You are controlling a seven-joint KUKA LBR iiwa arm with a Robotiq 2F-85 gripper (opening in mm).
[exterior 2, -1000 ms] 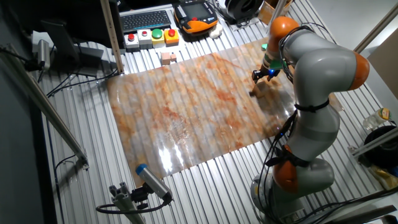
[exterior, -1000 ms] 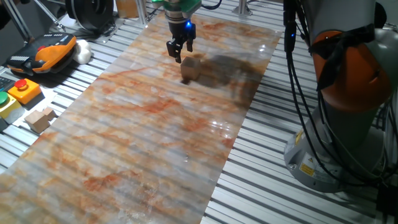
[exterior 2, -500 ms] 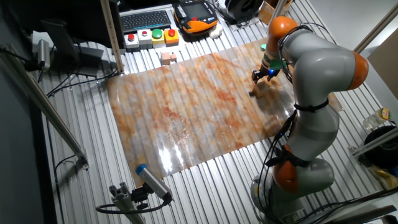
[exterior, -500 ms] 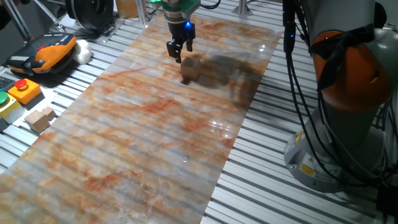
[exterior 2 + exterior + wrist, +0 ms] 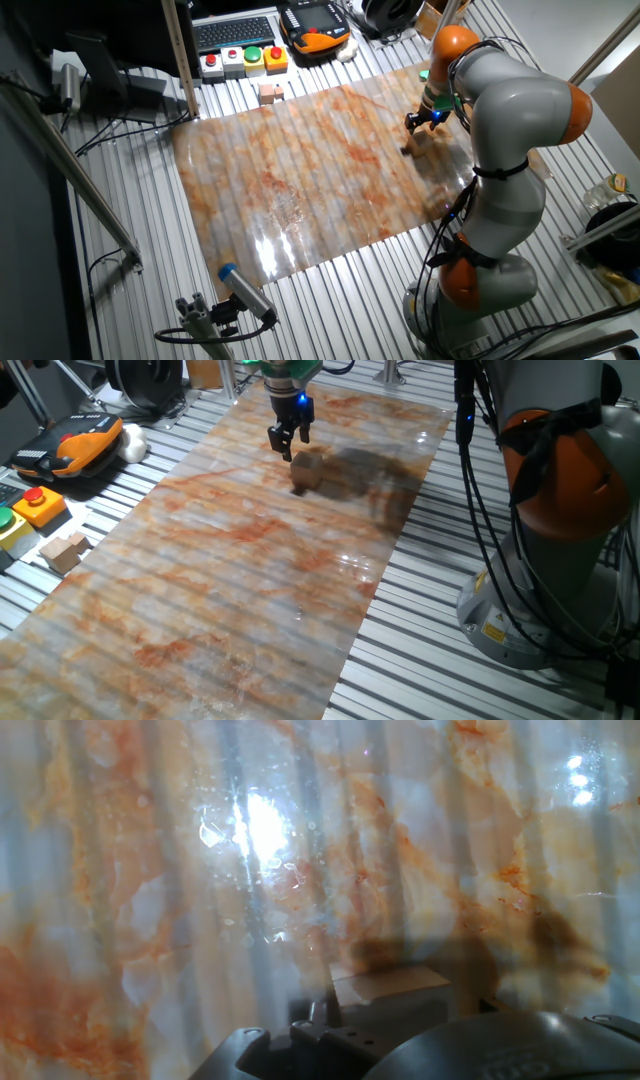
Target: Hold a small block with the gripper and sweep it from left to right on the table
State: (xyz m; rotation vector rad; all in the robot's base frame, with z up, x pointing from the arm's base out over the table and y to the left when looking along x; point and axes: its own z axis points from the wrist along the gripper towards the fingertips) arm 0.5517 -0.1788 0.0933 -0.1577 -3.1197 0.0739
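In one fixed view, the gripper (image 5: 287, 448) hangs fingers-down over the far end of the table (image 5: 220, 590), its blue light lit and a green ring above it. The small block (image 5: 305, 473) sits on the glossy board just below and to the right of the fingertips, in the arm's dark shadow. The fingers stand apart and the block lies clear of them, so they hold nothing, though how wide the gap between them is I cannot tell. Off the board, on the ribbed metal slats (image 5: 450, 560), lie a pair of joined wooden blocks (image 5: 64, 551), a red button on a yellow box (image 5: 38, 503) and an orange-and-black pendant (image 5: 75, 440). A yellow warning sticker (image 5: 492, 628) on the robot base is too small to read.

The other fixed view shows the whole arm (image 5: 505, 130), grey with orange joints, rising from its base and bending over so the gripper (image 5: 424, 121) points down at the board's right part. The block (image 5: 412, 147) is a small tan shape just beside the fingers. This view shows a keyboard (image 5: 234, 33) and a row of coloured buttons (image 5: 244, 59) beyond the table (image 5: 300, 200).

In the hand view, the marbled table (image 5: 200, 870) fills the picture with bright glare. The block (image 5: 390, 988) lies at the lower edge, just above the dark gripper body (image 5: 450, 1050); the fingertips cannot be made out here.
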